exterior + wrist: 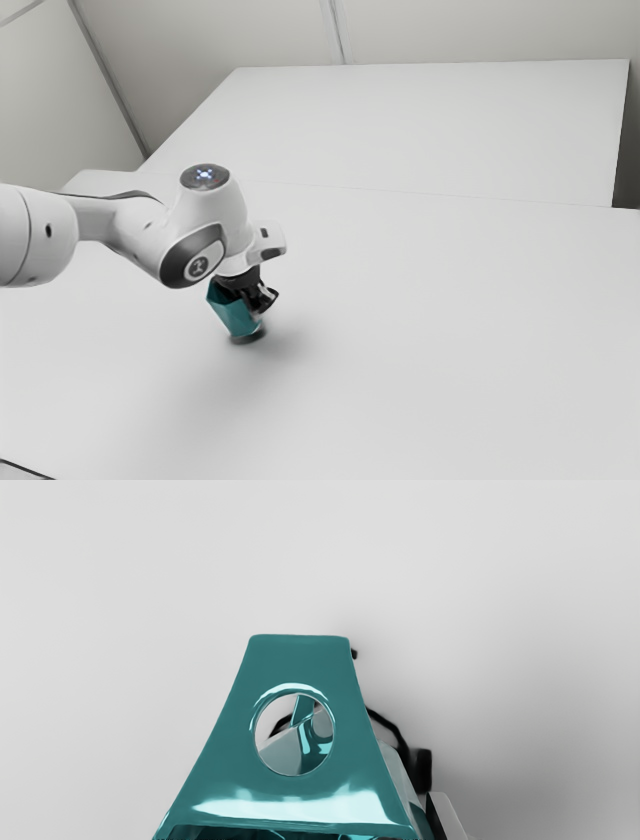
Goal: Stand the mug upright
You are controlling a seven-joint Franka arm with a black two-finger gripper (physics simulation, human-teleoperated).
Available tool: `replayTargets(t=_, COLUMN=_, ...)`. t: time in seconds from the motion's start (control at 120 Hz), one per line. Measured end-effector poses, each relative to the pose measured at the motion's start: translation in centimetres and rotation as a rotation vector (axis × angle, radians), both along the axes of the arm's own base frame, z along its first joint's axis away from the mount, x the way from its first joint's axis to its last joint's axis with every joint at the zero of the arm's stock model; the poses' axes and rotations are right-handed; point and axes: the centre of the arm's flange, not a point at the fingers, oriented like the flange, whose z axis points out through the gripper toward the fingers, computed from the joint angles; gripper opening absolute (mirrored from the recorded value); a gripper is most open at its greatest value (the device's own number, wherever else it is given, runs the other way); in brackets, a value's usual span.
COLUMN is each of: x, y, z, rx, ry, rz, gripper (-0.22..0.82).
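Note:
In the exterior view my black gripper (262,298) is low over the table, right up against the teal mug (234,312). The mug leans, its wider end up toward the exterior view's left beneath the hand and its narrower end down by a dark round patch on the table. From the wrist view, the mug (300,665) has a flat, tapering teal face with a round hole, close before the camera. Part of the gripper (422,775) stands beside it. The mug hides much of the gripper, and whether it holds the mug cannot be made out.
A white table (450,330) stretches under the arm, with another white surface (430,130) behind it. Pale walls stand at the back and at the exterior view's left. A dark-edged item (25,470) is at the near left corner of the exterior view.

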Motion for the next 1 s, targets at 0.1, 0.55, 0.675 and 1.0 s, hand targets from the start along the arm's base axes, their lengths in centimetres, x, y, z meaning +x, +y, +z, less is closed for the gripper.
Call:
replayTargets(t=0.1, x=0.1, y=-0.2, z=-0.4, rx=-0.002, ry=-0.002, rz=0.008, gripper=-0.18)
replayTargets(t=0.55, x=0.4, y=-1.1, z=1.5, rx=-0.03, ry=-0.06, rz=0.028, gripper=0.04)
replayTargets(t=0.675, x=0.5, y=-1.3, z=2.9, rx=-0.04, ry=-0.09, rz=0.031, gripper=0.08)
replayTargets(t=1.0, x=1.5, y=-2.2, z=5.8, rx=-0.071, ry=-0.132, rz=0.042, gripper=0.29)
